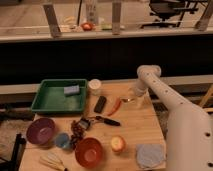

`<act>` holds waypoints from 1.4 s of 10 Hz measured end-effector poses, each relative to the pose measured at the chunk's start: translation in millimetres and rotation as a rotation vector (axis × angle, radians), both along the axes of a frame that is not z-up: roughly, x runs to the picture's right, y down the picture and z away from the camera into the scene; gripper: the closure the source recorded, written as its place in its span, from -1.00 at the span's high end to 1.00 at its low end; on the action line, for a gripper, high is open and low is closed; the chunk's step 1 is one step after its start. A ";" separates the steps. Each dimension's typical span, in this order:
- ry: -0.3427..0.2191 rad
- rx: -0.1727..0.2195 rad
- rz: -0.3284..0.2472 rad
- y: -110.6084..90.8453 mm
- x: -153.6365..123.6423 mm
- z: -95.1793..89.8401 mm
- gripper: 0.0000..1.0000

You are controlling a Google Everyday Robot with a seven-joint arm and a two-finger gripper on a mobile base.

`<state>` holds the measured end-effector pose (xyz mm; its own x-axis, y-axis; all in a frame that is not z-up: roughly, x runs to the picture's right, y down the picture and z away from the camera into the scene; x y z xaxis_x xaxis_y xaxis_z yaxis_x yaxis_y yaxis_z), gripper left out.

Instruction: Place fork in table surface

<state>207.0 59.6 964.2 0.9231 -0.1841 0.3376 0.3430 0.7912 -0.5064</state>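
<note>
Low over the far-right part of the surface (142,131): gripper (136,96), just right of the red pepper (116,105). At its tip, on the pepper side, the fork (128,100), long axis roughly left-right. Cannot tell whether clasped or let go.

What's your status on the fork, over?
Arm's gripper low over table surface, far right in view. Pale fork at its tip; set down or not, can't tell. Closest obstacle: red pepper.
</note>
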 end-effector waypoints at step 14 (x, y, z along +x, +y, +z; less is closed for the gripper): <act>0.010 -0.046 0.025 6.9 3.9 7.0 -1.00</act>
<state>210.9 66.4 971.2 0.9307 -0.1449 0.3360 0.3178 0.7752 -0.5460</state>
